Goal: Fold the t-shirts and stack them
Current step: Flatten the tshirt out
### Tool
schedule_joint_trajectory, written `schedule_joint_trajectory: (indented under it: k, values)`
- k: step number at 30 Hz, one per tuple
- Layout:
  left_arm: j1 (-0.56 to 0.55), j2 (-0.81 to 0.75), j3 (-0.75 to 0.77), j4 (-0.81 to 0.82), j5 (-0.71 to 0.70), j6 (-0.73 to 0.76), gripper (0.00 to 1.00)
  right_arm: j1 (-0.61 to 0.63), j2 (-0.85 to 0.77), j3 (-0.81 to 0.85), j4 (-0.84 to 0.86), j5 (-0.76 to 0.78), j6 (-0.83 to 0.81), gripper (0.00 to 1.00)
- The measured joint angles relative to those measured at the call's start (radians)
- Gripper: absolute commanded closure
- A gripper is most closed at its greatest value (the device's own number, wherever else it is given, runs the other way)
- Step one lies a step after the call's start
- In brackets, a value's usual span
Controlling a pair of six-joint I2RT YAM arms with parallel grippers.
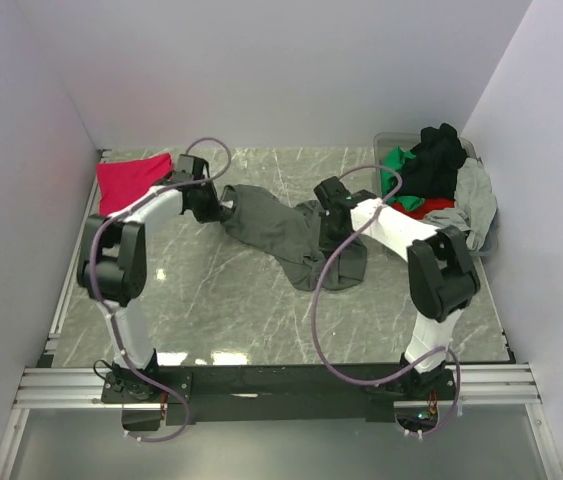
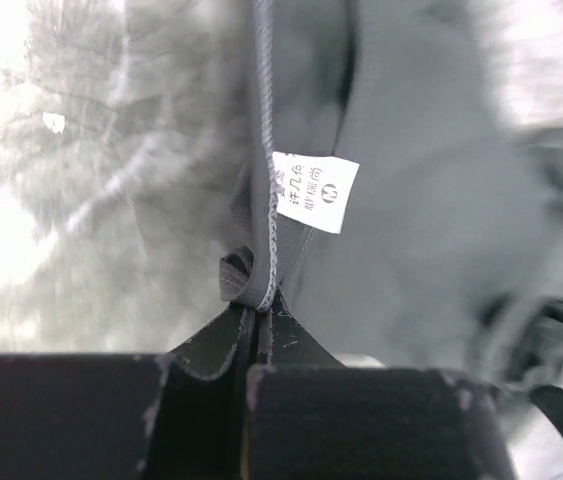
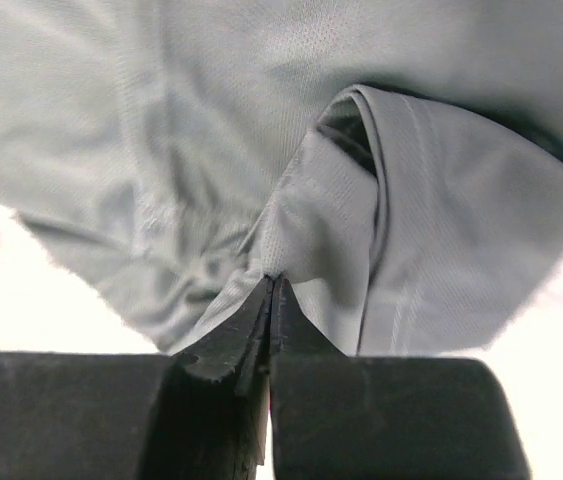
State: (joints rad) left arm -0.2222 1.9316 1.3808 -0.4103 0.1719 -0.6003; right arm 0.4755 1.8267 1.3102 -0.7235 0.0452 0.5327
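Observation:
A dark charcoal-grey t-shirt [image 1: 281, 232] lies crumpled across the middle of the marble table. My left gripper [image 1: 223, 212] is shut on its left end; in the left wrist view the left gripper [image 2: 258, 305] pinches a stitched hem, with a white label [image 2: 315, 191] just above. My right gripper [image 1: 333, 226] is shut on the shirt's right part; the right wrist view shows the right gripper [image 3: 273, 282] clamping a fold of the grey cloth [image 3: 261, 120]. A folded magenta-red t-shirt [image 1: 131, 178] lies at the far left.
A clear plastic tub [image 1: 489, 240] at the far right holds a heap of black [image 1: 435, 160], green [image 1: 395, 166], red and light grey shirts. White walls close in the table on three sides.

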Motion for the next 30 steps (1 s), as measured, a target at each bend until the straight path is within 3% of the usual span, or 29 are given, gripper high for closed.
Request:
schedule_joint_trajectory:
  k: [8, 16, 30]
  values:
    - [0.0, -0.325, -0.036, 0.006, 0.0, -0.084, 1.0, -0.018, -0.248, 0.034, -0.035, 0.029, -0.036, 1.0]
    - [0.0, -0.47, -0.042, -0.099, -0.015, -0.119, 1.0, -0.022, -0.367, 0.034, -0.117, 0.071, -0.036, 1.0]
    - [0.006, -0.756, 0.219, -0.403, -0.187, -0.158, 1.0, -0.022, -0.774, 0.237, -0.202, 0.159, -0.058, 1.0]
